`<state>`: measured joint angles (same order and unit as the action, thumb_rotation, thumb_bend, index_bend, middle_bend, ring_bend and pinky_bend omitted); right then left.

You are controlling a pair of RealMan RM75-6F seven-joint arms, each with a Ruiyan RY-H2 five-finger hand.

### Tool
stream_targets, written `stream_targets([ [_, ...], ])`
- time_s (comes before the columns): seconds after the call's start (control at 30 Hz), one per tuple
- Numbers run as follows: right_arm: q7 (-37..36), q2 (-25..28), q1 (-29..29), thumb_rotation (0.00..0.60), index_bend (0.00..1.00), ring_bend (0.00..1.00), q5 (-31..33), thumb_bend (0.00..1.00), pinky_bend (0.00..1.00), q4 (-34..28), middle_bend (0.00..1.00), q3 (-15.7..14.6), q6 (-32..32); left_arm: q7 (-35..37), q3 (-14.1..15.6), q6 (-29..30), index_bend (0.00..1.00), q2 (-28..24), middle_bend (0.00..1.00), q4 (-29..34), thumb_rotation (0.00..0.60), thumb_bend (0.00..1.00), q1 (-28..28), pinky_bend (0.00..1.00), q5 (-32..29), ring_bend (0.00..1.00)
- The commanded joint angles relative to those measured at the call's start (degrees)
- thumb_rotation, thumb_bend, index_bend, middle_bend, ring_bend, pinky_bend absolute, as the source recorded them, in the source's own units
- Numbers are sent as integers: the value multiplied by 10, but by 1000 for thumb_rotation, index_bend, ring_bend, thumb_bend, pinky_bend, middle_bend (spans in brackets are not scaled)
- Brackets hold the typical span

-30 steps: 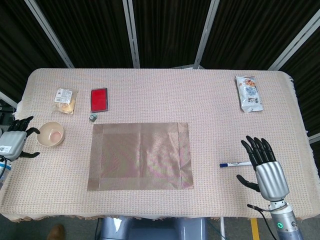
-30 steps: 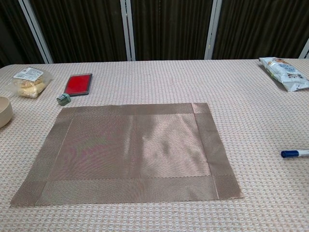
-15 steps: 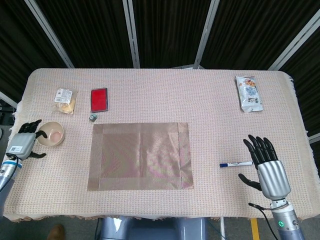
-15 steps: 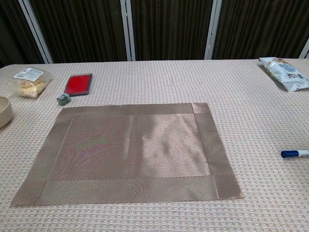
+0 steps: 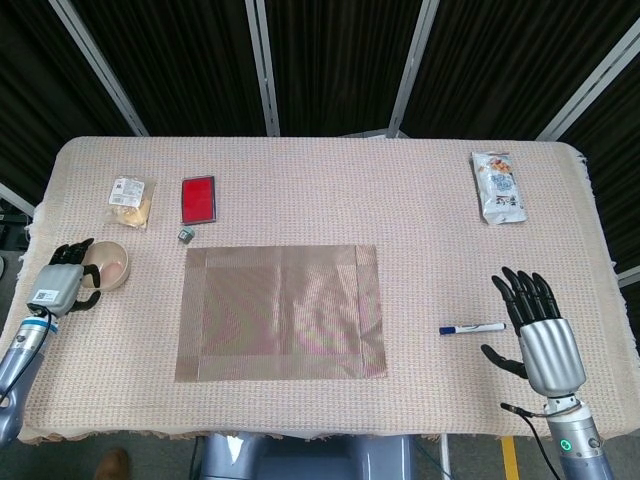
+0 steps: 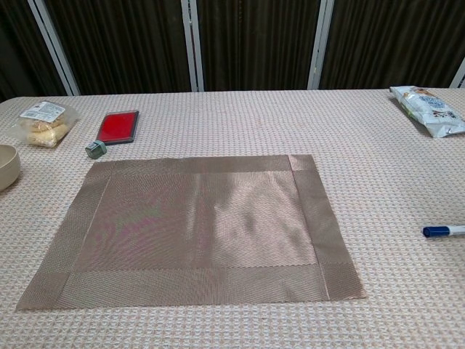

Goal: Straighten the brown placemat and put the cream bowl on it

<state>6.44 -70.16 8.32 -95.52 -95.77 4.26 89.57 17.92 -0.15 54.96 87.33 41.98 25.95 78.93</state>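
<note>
**A:** Which step was in hand?

**B:** The bowl, by my reading. The brown placemat (image 5: pixel 281 311) lay flat and square to the table edge, so the straightening looked done. The left hand (image 5: pixel 62 283) sat against the near side of the cream bowl (image 5: pixel 108 263), fingers reaching to its rim; whether they had actually closed on it I could not tell.

**A:** And the right hand?

**B:** The right hand (image 5: pixel 533 324) hovered open, fingers spread, holding nothing, just beside a blue-capped marker (image 5: pixel 472 327).

**A:** What did the next move call for?

**B:** A firm hold on the rim, a lift, then a carry rightward to the middle of the mat, which was well apart from the bowl.

**A:** The surface?

**B:** A woven beige tablecloth (image 5: pixel 400 200). A red stamp pad (image 5: pixel 198 198), a wrapped pastry (image 5: pixel 130 198) and a snack packet (image 5: pixel 498 186) lay at the far side. Dark curtains with metal posts stood behind.
</note>
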Motion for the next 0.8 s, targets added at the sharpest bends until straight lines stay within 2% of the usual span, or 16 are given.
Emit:
stream_targets([
  [0.03,0,0,0,600,0,0,-1,0,0,0,0,0,1,3,-1,2,621,3,0,-4,600,346,-2,0,4,0],
  [0.27,0,0,-1,600,0,0,-3,0,0,-1,0,-1,3,16,-7,29,640,-8,0,11,600,352,-5,0,15,0],
  [0.43,-3,2,-1,600,0,0,-5,0,0,-4,0,0,5,20,-15,86,645,-42,0,75,600,353,-1,0,42,0],
  [0.6,-5,3,0,600,0,0,-5,0,0,-6,0,-1,3,-10,-23,106,644,-84,0,208,600,354,35,0,83,0],
  [0.7,-1,2,0,600,0,0,-6,0,0,-6,0,-2,1,-54,-24,81,642,-88,0,294,600,355,61,0,96,0],
  [0.8,-1,2,0,600,0,0,-3,0,0,-6,0,0,2,-106,-29,36,642,-68,0,363,600,354,91,0,90,0],
])
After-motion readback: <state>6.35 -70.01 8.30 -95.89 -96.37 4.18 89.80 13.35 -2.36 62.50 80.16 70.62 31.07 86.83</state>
